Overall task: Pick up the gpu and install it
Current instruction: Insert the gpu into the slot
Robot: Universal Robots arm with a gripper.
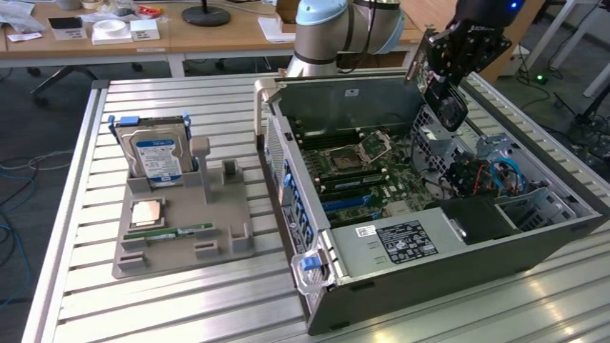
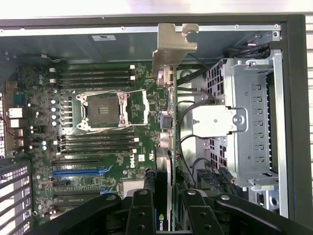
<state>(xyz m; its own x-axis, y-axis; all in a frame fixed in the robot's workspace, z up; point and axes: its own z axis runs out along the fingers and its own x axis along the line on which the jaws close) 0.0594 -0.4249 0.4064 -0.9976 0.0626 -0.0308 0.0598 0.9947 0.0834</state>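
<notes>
**Gpu gripped, hanging over the open case**

Exterior view: your claw [image 1: 450, 68] is clamped on the gpu [image 1: 445, 100]. The gpu hangs above the open computer case [image 1: 458, 275], by the far wall, well clear of the counter [image 1: 76, 214].

Wrist view: the gpu [image 2: 165, 161] shows edge-on. Its long axis runs straight out from the claw [image 2: 166, 198] to the silver bracket [image 2: 171, 46]. The blue slot [image 2: 78, 172] lies off to one side of the gpu, not under its edge, and looks crosswise to it.

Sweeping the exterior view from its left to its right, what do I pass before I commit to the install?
hard drive standing in its holder → CPU socket → raised gpu → blue cables
</notes>
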